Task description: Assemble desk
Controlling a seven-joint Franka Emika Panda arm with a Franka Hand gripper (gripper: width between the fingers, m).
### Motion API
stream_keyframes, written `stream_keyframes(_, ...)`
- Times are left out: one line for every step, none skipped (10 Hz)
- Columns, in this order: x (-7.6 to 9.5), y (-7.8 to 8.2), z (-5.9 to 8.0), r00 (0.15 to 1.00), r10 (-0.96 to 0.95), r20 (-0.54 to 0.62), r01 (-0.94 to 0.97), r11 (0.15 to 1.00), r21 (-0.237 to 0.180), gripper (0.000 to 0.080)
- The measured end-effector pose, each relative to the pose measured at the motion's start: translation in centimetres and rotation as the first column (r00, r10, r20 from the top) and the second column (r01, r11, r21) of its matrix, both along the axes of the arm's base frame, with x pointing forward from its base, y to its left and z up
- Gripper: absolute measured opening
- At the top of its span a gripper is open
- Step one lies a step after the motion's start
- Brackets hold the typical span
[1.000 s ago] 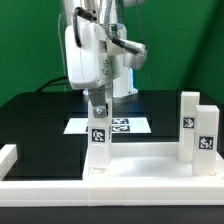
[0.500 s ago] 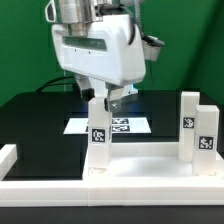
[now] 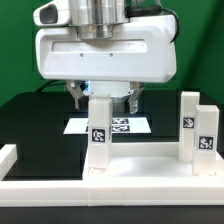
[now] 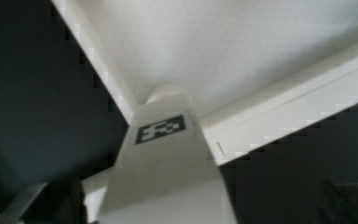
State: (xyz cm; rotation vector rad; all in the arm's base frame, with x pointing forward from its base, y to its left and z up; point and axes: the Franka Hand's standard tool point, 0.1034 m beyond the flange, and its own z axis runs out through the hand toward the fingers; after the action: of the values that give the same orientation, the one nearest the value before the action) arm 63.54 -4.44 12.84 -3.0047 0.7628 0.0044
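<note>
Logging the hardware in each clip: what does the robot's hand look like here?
A wide, boxy white hand body with rounded corners hangs from a ribbed silver-grey wrist joint. The gripper has two short dark fingers sticking down from its underside, with a bluish glint between them. No markings show on the shell, and a black cable curves over the top right.

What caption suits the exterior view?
Open claw straddles an upright leg on the tabletop.
</note>
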Motion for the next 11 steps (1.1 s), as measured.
stream_keyframes(0.0,0.1,0.0,1.0,-0.021,-0.001,0.021,1.0,0.0,0.0566)
stream_keyframes(0.0,0.1,0.0,0.998,-0.068,-0.003,0.068,0.998,0.002,0.0377)
stream_keyframes(0.0,0.1,-0.1,0.989,-0.145,-0.007,0.145,0.989,0.001,0.0377)
stream_keyframes(0.0,0.0,-0.1,0.985,-0.173,-0.008,0.173,0.985,0.0,0.0291)
stream_keyframes(0.0,0.0,-0.1,0.963,-0.268,-0.012,0.268,0.963,0.001,0.0291)
stream_keyframes(0.0,-0.5,0.0,0.92,-0.392,-0.018,0.392,0.92,-0.001,0.0291)
stream_keyframes(-0.1,-1.0,-0.2,0.837,-0.546,-0.03,0.547,0.837,0.023,0.0291)
stream_keyframes(0.1,-0.9,-0.2,0.676,-0.734,-0.061,0.737,0.674,0.054,0.0291)
stream_keyframes(0.3,-1.0,-0.2,0.557,-0.827,-0.071,0.829,0.55,0.102,0.0291)
stream_keyframes(-0.1,-1.3,-0.2,0.472,-0.879,-0.075,0.878,0.46,0.134,0.0291)
stream_keyframes(-0.2,-1.2,-0.3,0.398,-0.915,-0.069,0.912,0.386,0.142,0.0291)
